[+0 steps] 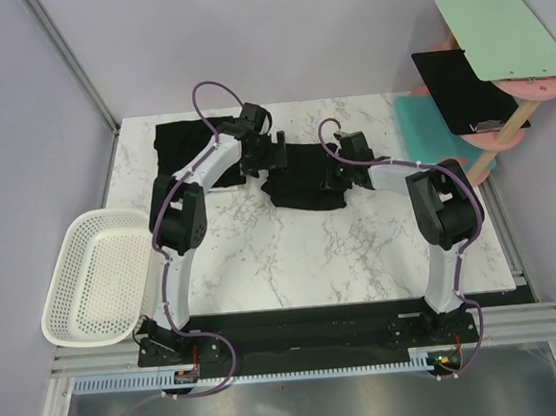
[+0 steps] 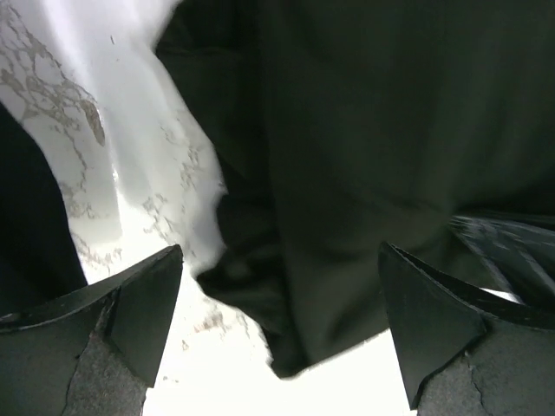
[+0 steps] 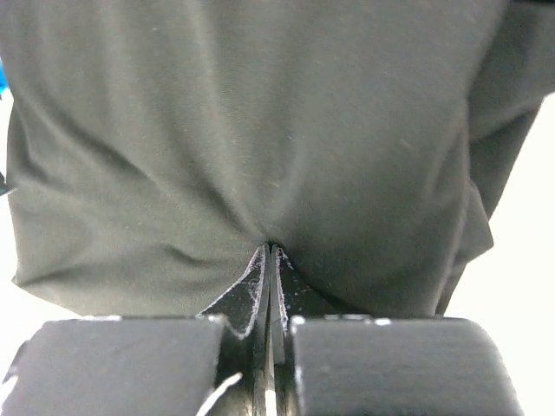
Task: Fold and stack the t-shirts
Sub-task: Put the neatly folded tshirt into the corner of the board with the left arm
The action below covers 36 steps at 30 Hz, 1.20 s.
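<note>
The marble counter [image 1: 339, 251] carries two black shirts. The far-left shirt [image 1: 179, 143] lies flat near the back corner, and the middle shirt [image 1: 300, 182] sits crumpled between the two arms at the back centre, well apart from the white basket [image 1: 54, 303] beside the counter's left edge. The right gripper [image 3: 270, 251] is clamped on the middle shirt, its fingers pressed together over a pinch of cloth that puckers into folds around them. The left gripper [image 2: 282, 260] hangs just above that shirt's left edge with its fingers spread apart and nothing between them. The likeliest trouble from here, as I judge it, is an uneven pull: with only one side held, tugging would drag the cloth into a tighter bunch instead of spreading it. The left gripper may also close on several layers at once, since the edge beneath it looks rolled under and is dark on dark, which hides where a single hem runs. A thin pinch on the right could slip free under tension, and a wide sweep leftward might ruffle the far-left shirt.
</note>
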Motion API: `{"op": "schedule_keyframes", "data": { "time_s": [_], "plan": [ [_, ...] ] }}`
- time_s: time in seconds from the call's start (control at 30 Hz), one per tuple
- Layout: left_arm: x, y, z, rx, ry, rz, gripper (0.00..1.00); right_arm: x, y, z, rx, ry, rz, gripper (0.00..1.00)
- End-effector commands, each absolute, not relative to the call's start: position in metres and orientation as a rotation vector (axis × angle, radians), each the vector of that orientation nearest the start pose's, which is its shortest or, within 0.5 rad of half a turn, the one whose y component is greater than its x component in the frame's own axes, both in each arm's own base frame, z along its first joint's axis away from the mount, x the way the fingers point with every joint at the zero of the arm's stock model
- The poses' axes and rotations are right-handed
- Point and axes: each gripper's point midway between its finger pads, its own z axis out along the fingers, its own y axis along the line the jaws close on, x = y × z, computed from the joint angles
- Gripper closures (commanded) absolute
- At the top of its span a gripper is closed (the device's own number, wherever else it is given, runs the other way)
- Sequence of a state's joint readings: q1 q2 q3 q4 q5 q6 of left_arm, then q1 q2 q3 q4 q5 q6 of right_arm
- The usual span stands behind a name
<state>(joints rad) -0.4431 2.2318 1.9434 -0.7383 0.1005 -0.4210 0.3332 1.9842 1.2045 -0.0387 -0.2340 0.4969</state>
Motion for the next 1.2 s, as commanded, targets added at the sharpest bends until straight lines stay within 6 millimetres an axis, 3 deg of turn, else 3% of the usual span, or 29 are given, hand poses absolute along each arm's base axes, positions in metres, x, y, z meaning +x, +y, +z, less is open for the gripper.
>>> {"op": "schedule_keyframes", "data": {
  "time_s": [0.0, 0.1, 0.4, 0.6, 0.73, 0.83, 0.87, 0.93, 0.97, 1.03, 1.13, 1.17],
  "plan": [
    [0.475, -0.261, 0.058, 0.031, 2.651, -0.489, 0.0, 0.42, 0.167, 0.003, 0.148, 2.548, 0.47, 1.0],
    [0.468, -0.263, 0.039, -0.002, 2.684, -0.54, 0.0, 0.419, 0.163, 0.001, 0.154, 2.553, 0.465, 1.0],
    [0.446, -0.293, 0.01, -0.029, 2.709, -0.823, 0.03, 0.419, 0.163, -0.002, 0.158, 2.56, 0.482, 1.0],
    [0.423, -0.323, -0.007, -0.008, 2.741, -0.925, 0.05, 0.423, 0.168, 0.005, 0.146, 2.545, 0.509, 1.0],
    [0.412, -0.345, -0.007, 0.037, 2.74, -0.977, 0.1, 0.424, 0.173, 0.008, 0.138, 2.536, 0.546, 1.0],
    [0.409, -0.36, -0.005, 0.071, 2.736, -1.009, 0.28, 0.424, 0.177, 0.013, 0.123, 2.522, 0.577, 1.0],
    [0.411, -0.364, -0.001, 0.085, 2.725, -1.024, 0.46, 0.425, 0.177, 0.013, 0.118, 2.517, 0.582, 1.0],
    [0.409, -0.369, -0.002, 0.098, 2.728, -1.054, 0.63, 0.424, 0.181, 0.018, 0.101, 2.505, 0.613, 1.0],
    [0.412, -0.371, 0.001, 0.099, 2.719, -1.065, 0.81, 0.423, 0.181, 0.02, 0.098, 2.499, 0.619, 1.0],
    [0.413, -0.372, 0.004, 0.104, 2.718, -1.071, 0.98, 0.424, 0.182, 0.027, 0.085, 2.479, 0.629, 0.99],
    [0.418, -0.37, 0.02, 0.122, 2.689, -1.047, 0.98, 0.422, 0.18, 0.043, 0.074, 2.44, 0.624, 0.91],
    [0.42, -0.369, 0.027, 0.147, 2.675, -1.036, 0.98, 0.419, 0.177, 0.046, 0.078, 2.43, 0.616, 0.83]
  ]
}}
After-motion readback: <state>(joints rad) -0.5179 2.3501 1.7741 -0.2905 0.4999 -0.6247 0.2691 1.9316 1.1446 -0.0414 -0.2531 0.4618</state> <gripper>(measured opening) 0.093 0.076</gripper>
